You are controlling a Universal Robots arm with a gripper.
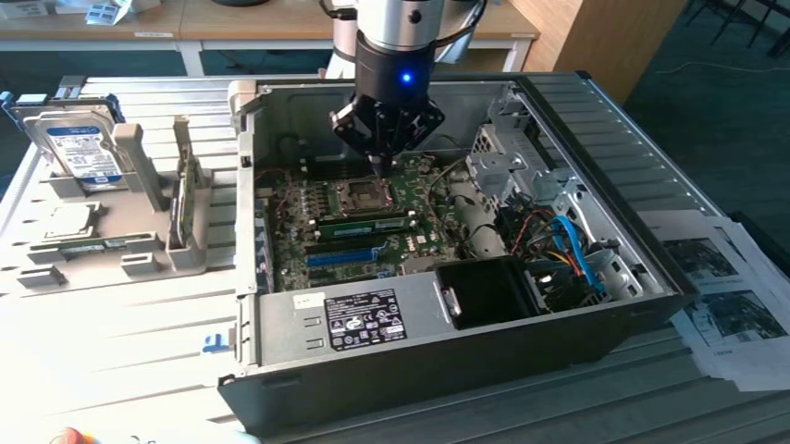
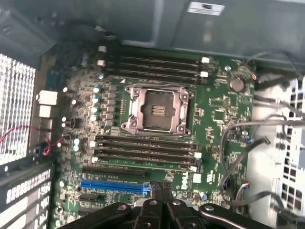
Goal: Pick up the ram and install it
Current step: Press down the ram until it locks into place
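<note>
tool: clenched, holds nothing | hovers above motherboard | ram seated in slot

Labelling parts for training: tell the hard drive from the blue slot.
The hard drive stands upright in the grey rack outside the case; the blue slot lies flat on the motherboard inside it. The hard drive is broad, silver, labelled; the blue slot long and narrow. Both show blue.

The ram sits in the motherboard inside the case.
</note>
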